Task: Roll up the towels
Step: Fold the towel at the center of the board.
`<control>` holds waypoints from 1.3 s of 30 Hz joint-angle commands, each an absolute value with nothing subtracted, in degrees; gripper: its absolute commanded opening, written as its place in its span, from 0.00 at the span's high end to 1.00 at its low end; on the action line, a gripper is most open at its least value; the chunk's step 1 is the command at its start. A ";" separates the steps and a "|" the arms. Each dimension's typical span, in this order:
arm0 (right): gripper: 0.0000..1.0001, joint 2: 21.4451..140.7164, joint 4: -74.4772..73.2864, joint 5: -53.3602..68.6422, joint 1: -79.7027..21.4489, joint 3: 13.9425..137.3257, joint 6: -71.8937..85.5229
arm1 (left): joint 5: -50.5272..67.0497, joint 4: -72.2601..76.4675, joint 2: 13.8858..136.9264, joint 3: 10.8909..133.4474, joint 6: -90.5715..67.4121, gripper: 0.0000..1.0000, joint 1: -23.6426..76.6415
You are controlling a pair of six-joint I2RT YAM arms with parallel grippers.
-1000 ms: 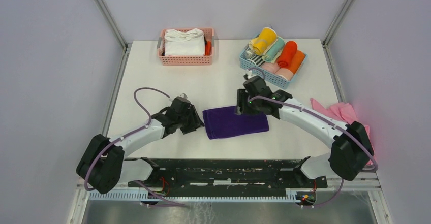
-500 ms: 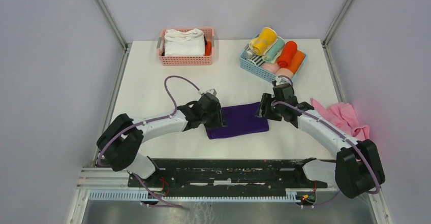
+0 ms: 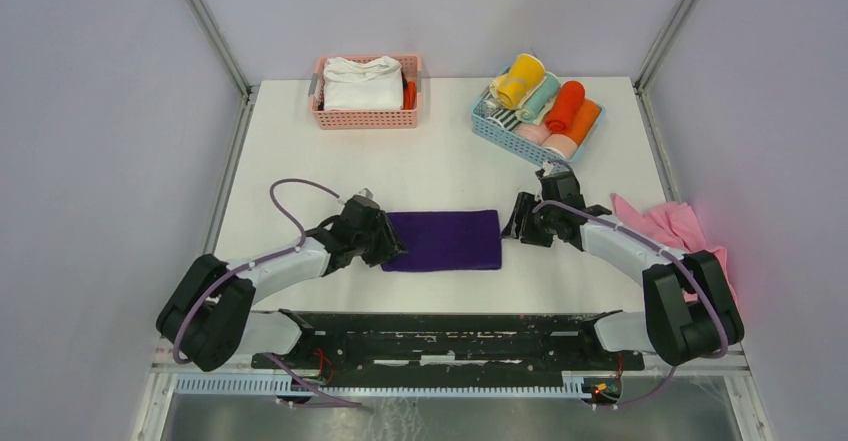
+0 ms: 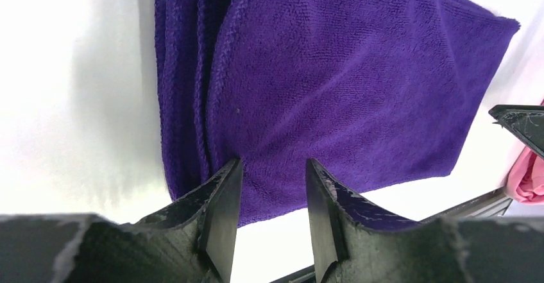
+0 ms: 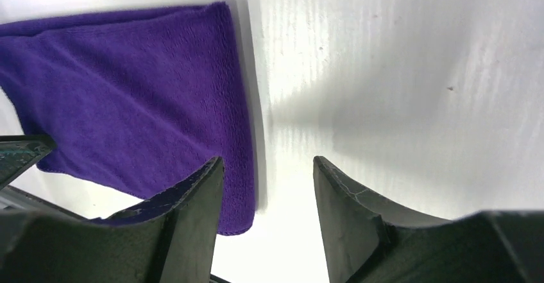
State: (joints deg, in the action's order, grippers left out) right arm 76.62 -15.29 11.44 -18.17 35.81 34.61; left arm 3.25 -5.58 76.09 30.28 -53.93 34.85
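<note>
A folded purple towel [image 3: 445, 239] lies flat on the white table [image 3: 440, 176], between my two grippers. My left gripper [image 3: 388, 246] is open at the towel's left end; in the left wrist view its gripper [image 4: 272, 187] hovers over the towel [image 4: 333, 84] near the layered folded edge. My right gripper [image 3: 513, 223] is open and empty just right of the towel's right end; in the right wrist view its gripper [image 5: 266, 187] straddles the towel's [image 5: 128, 110] right edge and bare table.
A pink basket [image 3: 366, 92] with folded white towels stands at the back left. A blue basket [image 3: 535, 111] of several rolled towels stands at the back right. A crumpled pink towel [image 3: 675, 226] lies at the right edge, behind the right arm.
The purple towel has been straightened and shifted left, now lying square. My left gripper pulled back to its left end; my right gripper lowered slightly beside its right end.
</note>
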 commanded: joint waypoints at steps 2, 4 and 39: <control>0.40 75.77 -7.62 18.16 -17.74 38.80 35.22 | 0.37 -8.32 70.56 31.70 -53.97 0.49 33.76; 0.41 77.87 -4.68 20.69 -17.75 40.14 36.38 | 0.35 -7.82 70.93 34.04 -52.84 0.49 33.39; 0.46 80.39 7.42 31.70 -20.82 34.65 42.96 | 8.40 -7.18 74.67 37.40 -49.40 0.51 23.56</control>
State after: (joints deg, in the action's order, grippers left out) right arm 83.79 9.04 30.02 -17.28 36.21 42.39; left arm 11.05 -2.85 80.95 38.22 -51.07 20.97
